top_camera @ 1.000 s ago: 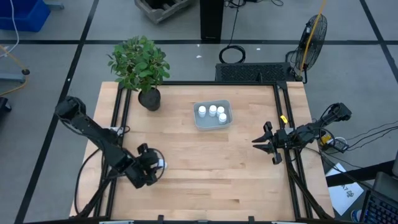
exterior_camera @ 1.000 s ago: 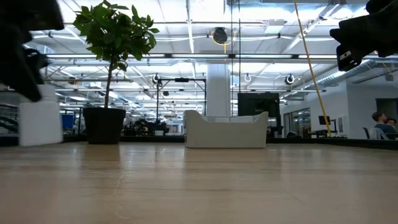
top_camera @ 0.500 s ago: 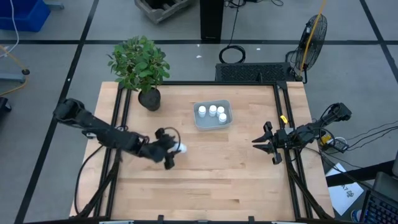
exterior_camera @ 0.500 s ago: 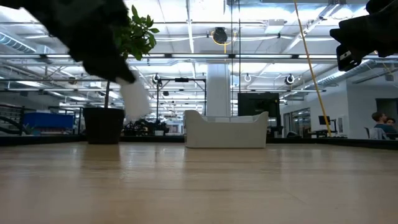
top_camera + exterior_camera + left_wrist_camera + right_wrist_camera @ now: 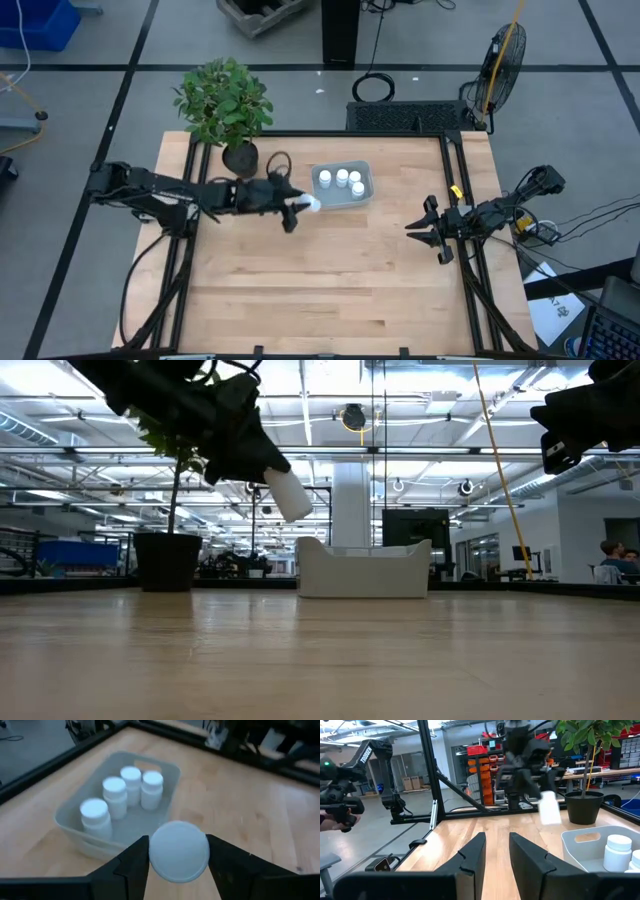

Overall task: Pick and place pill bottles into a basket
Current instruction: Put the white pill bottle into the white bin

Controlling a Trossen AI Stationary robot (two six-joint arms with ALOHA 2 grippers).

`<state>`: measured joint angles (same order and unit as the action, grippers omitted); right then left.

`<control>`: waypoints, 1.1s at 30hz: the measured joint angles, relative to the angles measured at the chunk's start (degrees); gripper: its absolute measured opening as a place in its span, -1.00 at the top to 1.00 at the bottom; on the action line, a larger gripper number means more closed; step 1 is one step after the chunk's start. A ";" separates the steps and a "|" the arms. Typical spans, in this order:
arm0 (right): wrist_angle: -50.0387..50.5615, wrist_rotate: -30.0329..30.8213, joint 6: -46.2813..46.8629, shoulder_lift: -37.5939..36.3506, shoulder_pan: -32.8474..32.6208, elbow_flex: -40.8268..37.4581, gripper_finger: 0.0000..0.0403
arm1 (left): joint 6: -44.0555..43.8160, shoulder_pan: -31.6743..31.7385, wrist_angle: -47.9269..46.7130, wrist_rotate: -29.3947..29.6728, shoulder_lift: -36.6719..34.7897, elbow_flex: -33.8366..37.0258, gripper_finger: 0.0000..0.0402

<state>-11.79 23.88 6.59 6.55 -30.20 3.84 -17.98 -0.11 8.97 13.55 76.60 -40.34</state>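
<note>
While travelling from the table's near-left area a second ago, now hanging just left of the basket (image 5: 342, 185), above the wood: left gripper (image 5: 297, 207) pinching one pill bottle (image 5: 312, 204) by its sides, base-first toward the tray. Holding four more pill bottles (image 5: 114, 788) upright inside, as the left wrist view is showing plainly. Waiting at the right edge with fingers apart: right gripper (image 5: 420, 228), probably idle.
</note>
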 joint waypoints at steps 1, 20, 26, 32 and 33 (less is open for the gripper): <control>0.00 0.00 0.00 0.02 -0.01 0.00 0.60 | 0.25 1.33 0.84 -0.93 0.00 0.00 0.04; -0.04 -0.02 0.00 0.00 0.01 0.00 0.60 | 1.70 9.86 7.12 -13.34 3.79 -4.35 0.19; -0.07 0.01 -0.01 0.04 0.00 0.01 0.61 | 4.47 9.74 3.56 -14.83 11.69 -13.10 0.18; -0.04 -0.03 -0.01 0.45 -0.01 0.02 0.61 | 8.91 9.68 -6.01 -14.90 23.17 -25.48 0.16; -0.06 0.00 0.00 0.52 0.01 0.02 0.61 | 9.41 9.68 -7.87 -14.67 24.78 -27.56 0.18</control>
<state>-11.85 23.88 6.59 7.07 -30.20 3.86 -8.57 9.56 1.10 -1.13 101.38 -67.89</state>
